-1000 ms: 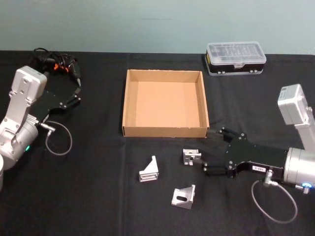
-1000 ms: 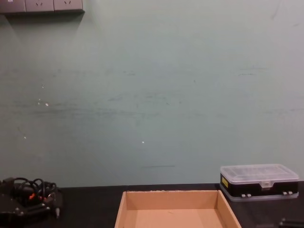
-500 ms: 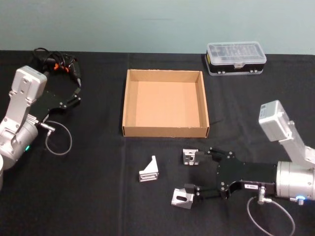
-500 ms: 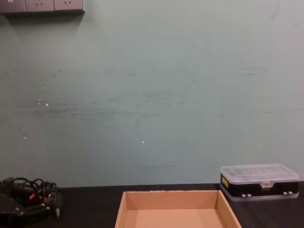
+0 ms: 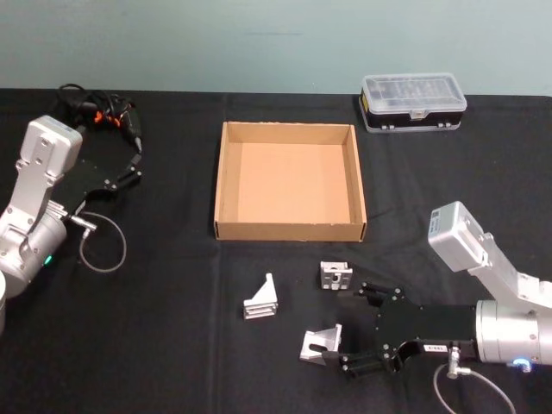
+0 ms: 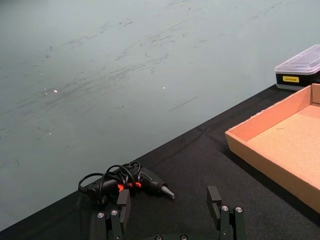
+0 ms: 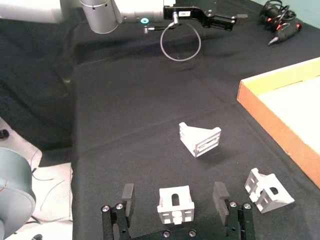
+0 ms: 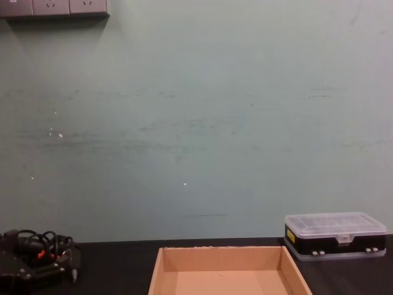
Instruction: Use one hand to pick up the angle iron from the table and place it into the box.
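The right gripper [image 5: 347, 329] lies low over the table [image 5: 172, 345], jaws spread wide and holding nothing; the target angle iron [image 7: 175, 204] stands on the table between its fingers [image 7: 128, 193], clear of both; a second angle iron [image 7: 268, 189] sits just outside one finger, with the empty box [image 5: 289, 230] beyond it; a third angle iron [image 7: 200, 140] lies ahead of the fingertips; the left gripper [image 6: 169, 200] is parked well apart, jaws open

Handling: the part is judged to be rigid metal, small, dense for its bulk, smooth-faced and liable to slip or pivot; close on the two flat parallel side faces, low and square, not on the sloped ribs

Change: half a second earlier the right gripper spanned the gap between the target and the second angle iron; it has since drawn back to straddle the target alone; no angle iron has moved
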Available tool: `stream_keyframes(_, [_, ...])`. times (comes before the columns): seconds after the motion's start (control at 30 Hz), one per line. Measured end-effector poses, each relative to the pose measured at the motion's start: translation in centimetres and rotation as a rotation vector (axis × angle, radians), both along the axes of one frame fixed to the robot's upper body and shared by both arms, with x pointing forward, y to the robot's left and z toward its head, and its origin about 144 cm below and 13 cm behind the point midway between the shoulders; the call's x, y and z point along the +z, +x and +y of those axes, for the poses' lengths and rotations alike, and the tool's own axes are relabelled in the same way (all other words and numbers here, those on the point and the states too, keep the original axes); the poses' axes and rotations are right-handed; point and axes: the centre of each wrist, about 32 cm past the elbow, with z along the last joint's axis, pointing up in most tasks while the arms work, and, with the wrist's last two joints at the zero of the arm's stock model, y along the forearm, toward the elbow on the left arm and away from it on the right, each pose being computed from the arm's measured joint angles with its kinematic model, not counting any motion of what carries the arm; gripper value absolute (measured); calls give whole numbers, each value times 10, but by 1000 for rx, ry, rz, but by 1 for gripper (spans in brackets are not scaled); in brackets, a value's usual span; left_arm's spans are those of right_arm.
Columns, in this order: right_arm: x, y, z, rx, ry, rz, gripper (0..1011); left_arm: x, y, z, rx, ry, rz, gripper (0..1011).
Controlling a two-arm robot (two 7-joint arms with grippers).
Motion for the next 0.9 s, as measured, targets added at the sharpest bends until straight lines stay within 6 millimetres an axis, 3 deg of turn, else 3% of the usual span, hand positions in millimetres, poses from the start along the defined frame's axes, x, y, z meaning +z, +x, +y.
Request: stream_keyframes(0.9, [-14, 4, 11, 12, -58, 24, 1002, 0, 0, 0, 0, 0, 0, 1000])
